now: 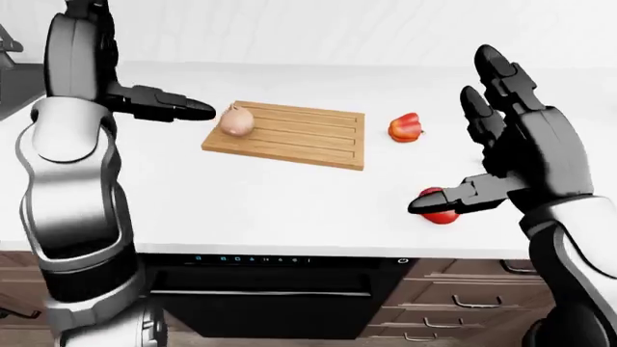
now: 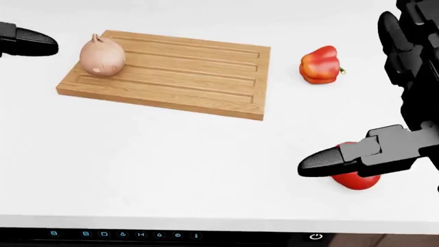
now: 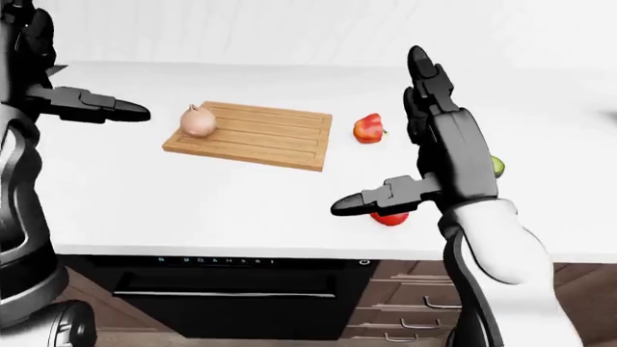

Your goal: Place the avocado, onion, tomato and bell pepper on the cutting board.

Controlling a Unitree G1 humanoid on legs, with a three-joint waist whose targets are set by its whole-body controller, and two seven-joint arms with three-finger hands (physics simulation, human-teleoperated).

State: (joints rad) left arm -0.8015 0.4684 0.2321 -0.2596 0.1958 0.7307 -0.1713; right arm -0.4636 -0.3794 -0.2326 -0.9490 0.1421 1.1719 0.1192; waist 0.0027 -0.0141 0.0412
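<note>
Right hand [image 2: 384, 103] hovers with fingers spread wide, holding nothing, directly above the tomato [image 2: 355, 179], which lies on the white counter [image 2: 171, 170] well right of the cutting board [image 2: 178, 77]. Left hand [image 1: 159, 105], also open, is much farther, beside the onion [image 2: 102, 55].

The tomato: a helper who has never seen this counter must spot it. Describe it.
On the white counter, look right of the wooden cutting board. The tomato lies nearest the counter's edge, half hidden under the right hand. Unlike the lobed bell pepper, it is smooth and round.
</note>
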